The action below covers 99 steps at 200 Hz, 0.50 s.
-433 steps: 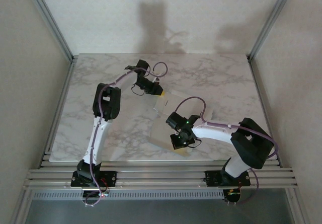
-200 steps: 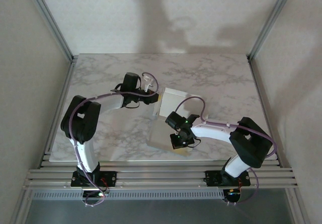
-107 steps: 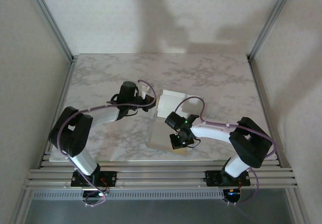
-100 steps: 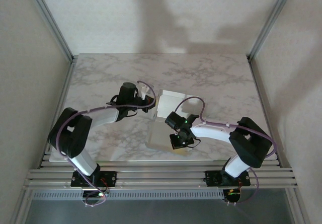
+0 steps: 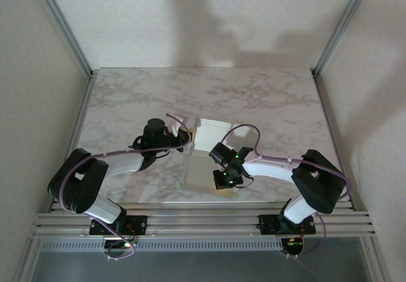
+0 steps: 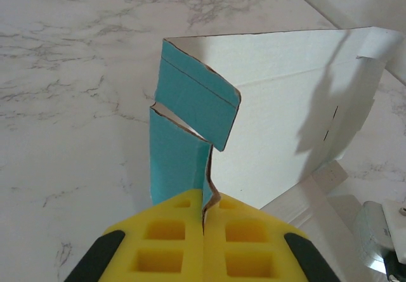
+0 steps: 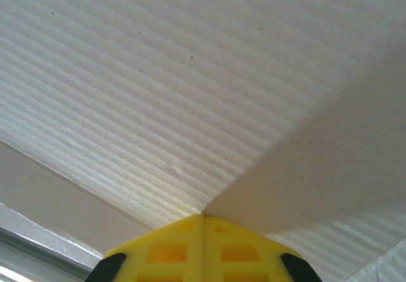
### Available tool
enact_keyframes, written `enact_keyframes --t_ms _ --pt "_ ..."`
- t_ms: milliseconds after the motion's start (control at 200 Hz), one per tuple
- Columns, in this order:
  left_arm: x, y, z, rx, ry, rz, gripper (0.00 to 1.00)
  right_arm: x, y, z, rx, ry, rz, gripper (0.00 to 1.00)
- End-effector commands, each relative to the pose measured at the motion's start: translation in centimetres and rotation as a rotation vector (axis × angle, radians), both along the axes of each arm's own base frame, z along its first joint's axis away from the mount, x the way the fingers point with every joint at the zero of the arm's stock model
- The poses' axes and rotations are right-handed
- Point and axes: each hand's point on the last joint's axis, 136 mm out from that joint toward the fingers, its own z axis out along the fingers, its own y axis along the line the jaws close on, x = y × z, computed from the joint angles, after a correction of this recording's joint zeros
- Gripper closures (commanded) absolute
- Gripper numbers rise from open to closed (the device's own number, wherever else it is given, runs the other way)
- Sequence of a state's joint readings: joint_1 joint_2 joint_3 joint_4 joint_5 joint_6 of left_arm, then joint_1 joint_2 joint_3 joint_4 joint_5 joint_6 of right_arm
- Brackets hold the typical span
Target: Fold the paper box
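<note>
Two claws, one paper box mid-way across the table: your left gripper is clenched on a turquoise flap, standing it up. Your right gripper, clamped shut, seems to pin the white panel so nothing slides.

The paper box is thin card, pale grey-white on one face and turquoise on the other. It sits near the middle of the table, its far panel raised upright, with two turquoise edge flaps bent along one side.
</note>
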<state>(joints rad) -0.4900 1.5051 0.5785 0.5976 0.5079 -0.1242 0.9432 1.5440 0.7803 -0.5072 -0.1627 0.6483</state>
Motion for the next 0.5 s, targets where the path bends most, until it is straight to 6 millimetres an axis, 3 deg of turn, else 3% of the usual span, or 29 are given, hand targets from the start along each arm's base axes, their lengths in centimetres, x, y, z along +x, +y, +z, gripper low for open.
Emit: enact_keyframes --t_ms 0,260,491 --pt "-2.1 -0.5 -0.9 -0.008 0.047 -0.035 0.95 -0.4 0.6 -1.3 0.027 0.004 -0.035 1.00" --pt "-3.0 0.1 -1.5 -0.007 0.033 -0.008 0.95 -0.9 1.2 -1.7 0.049 0.027 -0.024 1.00" --pt "-3.2 0.2 -1.8 -0.026 0.022 0.000 0.95 -1.3 2.7 -0.2 0.092 -0.027 0.071 1.00"
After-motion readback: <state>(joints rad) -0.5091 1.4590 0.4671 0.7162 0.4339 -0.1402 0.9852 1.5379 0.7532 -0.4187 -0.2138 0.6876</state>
